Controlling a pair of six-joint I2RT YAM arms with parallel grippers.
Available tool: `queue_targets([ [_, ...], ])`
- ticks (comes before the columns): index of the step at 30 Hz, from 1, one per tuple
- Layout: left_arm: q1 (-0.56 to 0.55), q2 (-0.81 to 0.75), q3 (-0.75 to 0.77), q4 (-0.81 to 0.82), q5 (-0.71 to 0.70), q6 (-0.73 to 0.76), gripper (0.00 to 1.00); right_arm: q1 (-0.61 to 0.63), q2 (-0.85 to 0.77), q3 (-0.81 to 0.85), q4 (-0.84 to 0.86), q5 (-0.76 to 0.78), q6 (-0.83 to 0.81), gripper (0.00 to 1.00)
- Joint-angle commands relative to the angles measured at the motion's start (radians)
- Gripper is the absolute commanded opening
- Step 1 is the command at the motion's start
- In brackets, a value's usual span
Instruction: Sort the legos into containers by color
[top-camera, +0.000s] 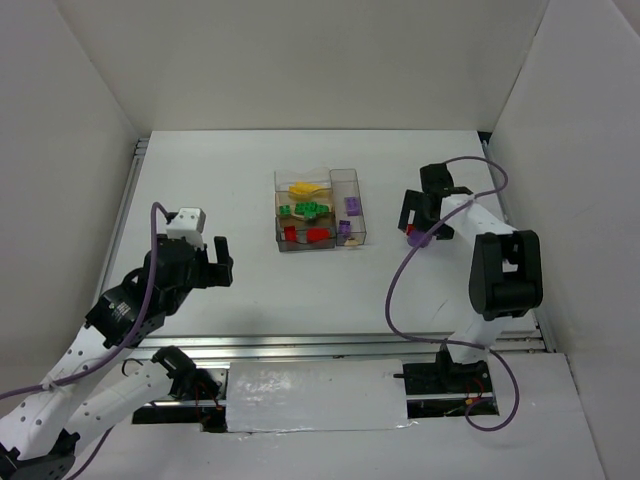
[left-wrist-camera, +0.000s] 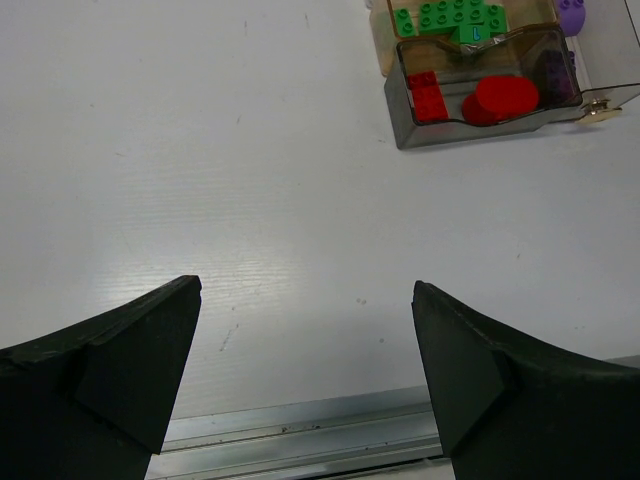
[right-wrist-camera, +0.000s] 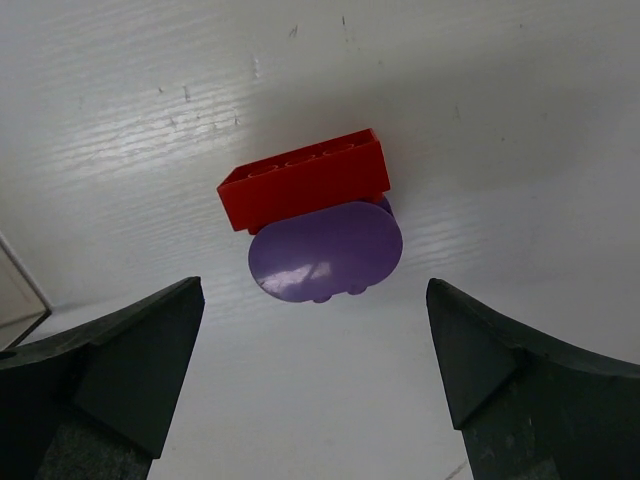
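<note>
The clear container tray (top-camera: 357, 190) stands at the table's middle back. It holds yellow legos (top-camera: 305, 188), green legos (top-camera: 306, 210), red legos (top-camera: 304, 235) and purple legos (top-camera: 351, 207). My right gripper (top-camera: 413, 222) is to the tray's right, low over the table. In the right wrist view it (right-wrist-camera: 312, 290) is open, just short of a red brick (right-wrist-camera: 305, 185) and a purple oval piece (right-wrist-camera: 325, 250) that touch each other on the table. My left gripper (top-camera: 222, 262) is open and empty, near left of the tray (left-wrist-camera: 400, 120), with red legos (left-wrist-camera: 430, 97) and green legos (left-wrist-camera: 455, 20) showing.
A small beige bit (top-camera: 352, 243) lies at the tray's near right corner. White walls close in the table on three sides. A metal rail (top-camera: 300, 345) runs along the near edge. Purple cables (top-camera: 395, 285) hang from both arms.
</note>
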Motion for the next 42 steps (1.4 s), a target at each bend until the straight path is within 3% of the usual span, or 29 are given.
queue_targets([
  [1, 0.006, 0.008, -0.004, 0.05, 0.017, 0.028, 0.99, -0.009, 0.055, 0.042, 0.007, -0.018, -0.051, 0.99],
  [5, 0.006, 0.014, -0.006, 0.053, 0.026, 0.031, 0.99, -0.025, 0.119, 0.065, 0.0, -0.01, -0.07, 1.0],
  [9, 0.006, 0.019, -0.007, 0.056, 0.031, 0.032, 0.99, -0.048, 0.146, 0.088, 0.006, -0.102, -0.084, 0.98],
  [15, 0.006, 0.025, -0.004, 0.053, 0.023, 0.031, 1.0, -0.051, 0.182, 0.113, -0.004, -0.144, -0.096, 0.84],
  [19, 0.006, 0.032, -0.004, 0.052, 0.019, 0.031, 1.0, -0.049, 0.204, 0.13, -0.019, -0.142, -0.093, 0.49],
  [24, 0.006, 0.068, 0.017, 0.036, 0.0, 0.016, 0.99, 0.0, 0.102, 0.09, -0.011, -0.155, -0.07, 0.21],
  [28, 0.008, 0.105, 0.091, 0.019, 0.046, -0.09, 1.0, 0.228, -0.078, 0.018, 0.013, -0.1, -0.119, 0.16],
  [33, 0.008, 0.138, 0.12, 0.206, 0.305, -0.249, 0.99, 0.584, -0.359, -0.109, 0.148, -0.239, -0.225, 0.16],
  [36, 0.011, 0.196, 0.158, 0.243, 0.37, -0.317, 1.0, 0.752, -0.48, -0.178, 0.231, -0.331, -0.274, 0.16],
  [39, 0.011, 0.243, 0.165, 0.281, 0.5, -0.354, 1.0, 0.872, -0.551, -0.201, 0.297, -0.297, -0.279, 0.16],
  [42, 0.011, 0.253, 0.109, 0.383, 0.617, -0.386, 1.0, 0.894, -0.552, -0.196, 0.308, -0.21, -0.271, 0.15],
])
